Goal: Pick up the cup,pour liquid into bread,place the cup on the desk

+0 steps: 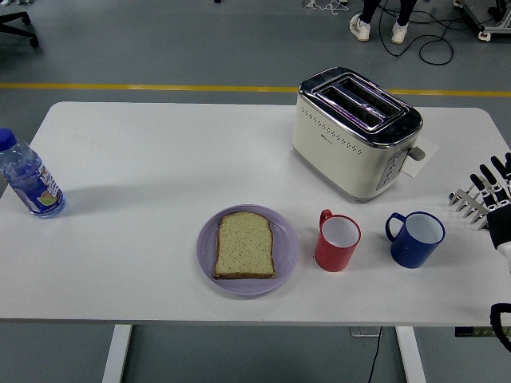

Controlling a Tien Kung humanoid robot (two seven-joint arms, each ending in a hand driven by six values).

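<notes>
A red cup point(337, 242) and a blue cup point(416, 238) stand upright side by side on the white table point(160, 159), both free of any hand. Left of the red cup, a slice of bread point(245, 245) lies on a lilac plate point(283, 263). My right hand point(489, 198) sits at the right edge of the head view, well to the right of the blue cup, its fingers spread and holding nothing. The left arm does not show.
A cream and chrome toaster point(355, 132) stands behind the cups, with a white slip point(420, 154) at its right side. A water bottle with a blue cap point(28, 179) stands at the table's far left edge. A person's feet point(375, 28) show on the floor beyond.
</notes>
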